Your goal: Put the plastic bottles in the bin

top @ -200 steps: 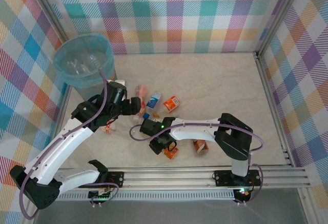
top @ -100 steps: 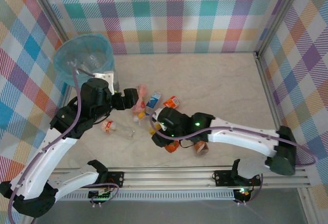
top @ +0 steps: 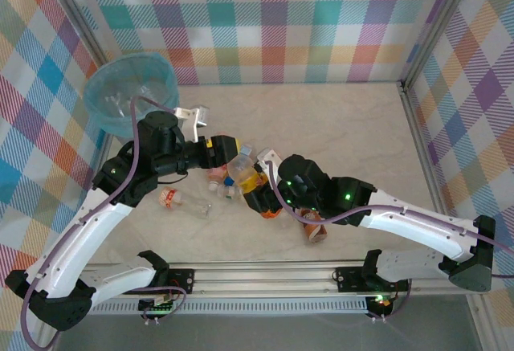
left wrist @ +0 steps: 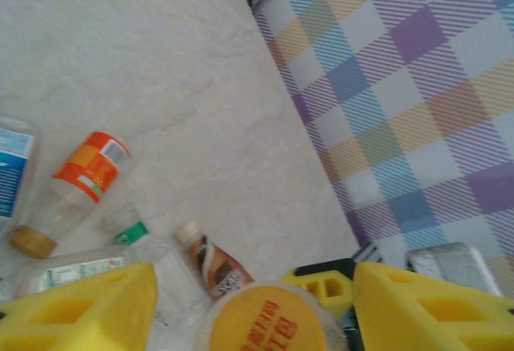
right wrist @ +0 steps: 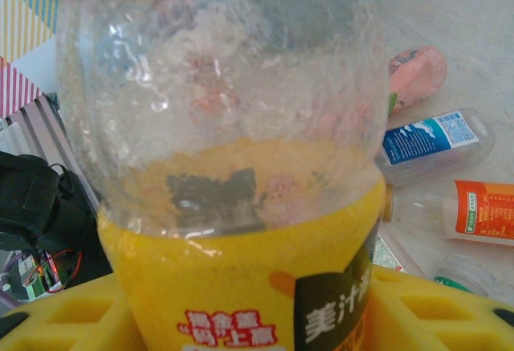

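Yellow-labelled bottle (right wrist: 233, 206) held clamped by right pincer (right wrist: 241, 319), right of bin (top: 167, 87) | left pincer (left wrist: 253, 287) spread wide, nothing gripped | other bottles (left wrist: 84, 178) left lying on counter (left wrist: 161, 62), right of bin

Pastel plaid walls (top: 273, 22) enclose a pale marbled tabletop (top: 345, 126); aluminium rail (top: 265, 275) along near edge

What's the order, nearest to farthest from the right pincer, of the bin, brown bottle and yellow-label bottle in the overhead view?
1. The yellow-label bottle, held in the right pincer itself.
2. The brown bottle, on the table under that arm, towards the near edge.
3. The bin, far-left corner.
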`<state>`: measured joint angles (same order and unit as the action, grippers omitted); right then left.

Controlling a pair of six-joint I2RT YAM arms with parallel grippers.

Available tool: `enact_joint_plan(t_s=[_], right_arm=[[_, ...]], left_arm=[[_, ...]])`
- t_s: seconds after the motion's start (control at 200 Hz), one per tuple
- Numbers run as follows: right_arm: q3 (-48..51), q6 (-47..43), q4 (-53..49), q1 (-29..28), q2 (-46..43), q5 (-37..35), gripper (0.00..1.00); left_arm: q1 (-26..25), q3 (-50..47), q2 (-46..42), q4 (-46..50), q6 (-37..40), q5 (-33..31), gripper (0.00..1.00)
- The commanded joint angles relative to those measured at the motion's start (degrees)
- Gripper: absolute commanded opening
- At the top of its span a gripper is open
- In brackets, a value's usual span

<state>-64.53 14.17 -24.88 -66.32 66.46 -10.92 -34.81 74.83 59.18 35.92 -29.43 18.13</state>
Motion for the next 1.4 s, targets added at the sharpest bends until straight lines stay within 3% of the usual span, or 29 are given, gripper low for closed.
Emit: enact_joint_plan(t_s=[0.0,0.175,0.335,0.485,0.6,0.7,0.86,1.025,1.12,1.25,1.395], right_arm=[[0.4,-1.0,3.4,0.2,-1.3,-0.4,0.58],[0.6,-0.7,3.7,0.2,-1.4,0.0,0.58],[0.5,-0.5,4.3,0.3,-1.5,-0.2,0.59],[0.1,-0.7,4.6,0.3,-1.4,-0.2,0.61],[-0.9,-0.9,4.5,0.4,-0.9,-0.1,0.69],[-2.9,-1.5,4.5,0.4,0.0,-0.3,0.85],[-10.3,-5.1,4.8,0.4,3.4,-0.9,0.99],[-22.4,-9.4,4.0,0.4,10.0,1.2,1.0],[-29.5,-10.0,3.6,0.4,14.7,2.7,1.0],[-38.4,-9.3,2.8,0.4,21.0,6.2,1.0],[-44.3,-7.2,2.7,0.4,26.5,11.6,1.0]], left_arm=[[-0.5,0.0,-0.1,-2.7,-1.6,4.2,0.61],[-0.5,-0.1,-0.2,-2.0,-2.3,4.8,0.47],[-0.5,0.1,-0.7,-1.8,-2.5,4.9,0.45],[-0.5,0.8,-1.0,-1.4,-2.3,4.2,0.24],[-0.5,2.0,-1.5,-1.1,-2.5,1.6,0.16],[-0.5,4.3,-1.7,-0.1,-2.6,-3.4,0.0],[-0.4,10.7,-0.9,2.0,0.0,-15.2,0.0],[0.5,23.3,3.3,7.3,10.2,-32.6,0.0],[3.8,31.3,7.3,9.5,16.7,-40.9,0.0],[11.1,42.8,13.8,11.3,22.7,-44.5,0.0],[20.5,53.6,21.0,13.3,24.9,-44.5,0.0]])
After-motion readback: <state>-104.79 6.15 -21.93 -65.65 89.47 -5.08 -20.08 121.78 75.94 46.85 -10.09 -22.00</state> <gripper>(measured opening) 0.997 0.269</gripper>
